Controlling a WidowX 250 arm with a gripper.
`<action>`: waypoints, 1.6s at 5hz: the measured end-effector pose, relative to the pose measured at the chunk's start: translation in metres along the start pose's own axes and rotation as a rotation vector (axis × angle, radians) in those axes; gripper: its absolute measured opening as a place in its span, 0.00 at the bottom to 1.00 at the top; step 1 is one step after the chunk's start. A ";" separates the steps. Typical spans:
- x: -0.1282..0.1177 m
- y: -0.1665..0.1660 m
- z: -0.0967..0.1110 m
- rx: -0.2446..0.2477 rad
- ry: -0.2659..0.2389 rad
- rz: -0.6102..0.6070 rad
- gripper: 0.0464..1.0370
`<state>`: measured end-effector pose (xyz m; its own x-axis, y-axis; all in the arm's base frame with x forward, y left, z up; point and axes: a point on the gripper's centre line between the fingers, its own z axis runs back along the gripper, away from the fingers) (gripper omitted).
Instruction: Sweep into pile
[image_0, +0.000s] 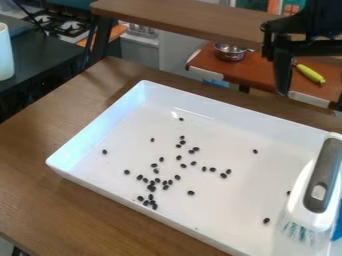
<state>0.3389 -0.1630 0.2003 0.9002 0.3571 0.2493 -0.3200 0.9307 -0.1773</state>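
The black gripper (312, 100) hangs at the top right, above the tray's far right side, its two fingers wide apart with nothing between them. A white tray (93, 132) lies on the brown table. Small black beans (152, 188) are scattered over its floor, densest left of centre toward the near wall, with a few stray ones at the left, far side and right. A white brush (312, 215) with a grey handle stands over the tray's right side, handle up and clear bristles down, apart from the gripper.
Something blue (338, 222) shows beside the brush at the right edge. Behind the table are a red-brown counter (260, 75) with a metal pot (230, 52) and a green-yellow toy vegetable (310, 73), and a wooden shelf (180, 19). A white cylinder (5, 52) stands far left.
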 end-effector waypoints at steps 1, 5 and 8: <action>-0.002 0.001 -0.014 0.029 0.027 -0.002 0.96; 0.000 -0.034 -0.058 0.014 0.090 -0.130 0.96; -0.002 -0.028 -0.086 0.048 0.094 -0.180 0.96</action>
<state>0.3713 -0.1966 0.1230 0.9670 0.1775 0.1826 -0.1630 0.9824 -0.0917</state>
